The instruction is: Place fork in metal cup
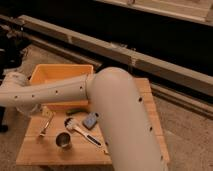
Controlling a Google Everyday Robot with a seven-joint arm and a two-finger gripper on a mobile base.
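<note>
— What kind of place does the robot work in?

— It looks like a robot test space, closer to a lab or workshop than a home; the floor (185, 135) is bare and grey; long metal rails (125, 52) run along a dark wall (150, 30).

— Anything else that shows it?

— A small wooden table (37, 150) stands alone on that floor, carrying a yellow bin (60, 75); the robot's pale arm (115, 115) reaches across it; the gripper is in view under the arm's left end.
</note>
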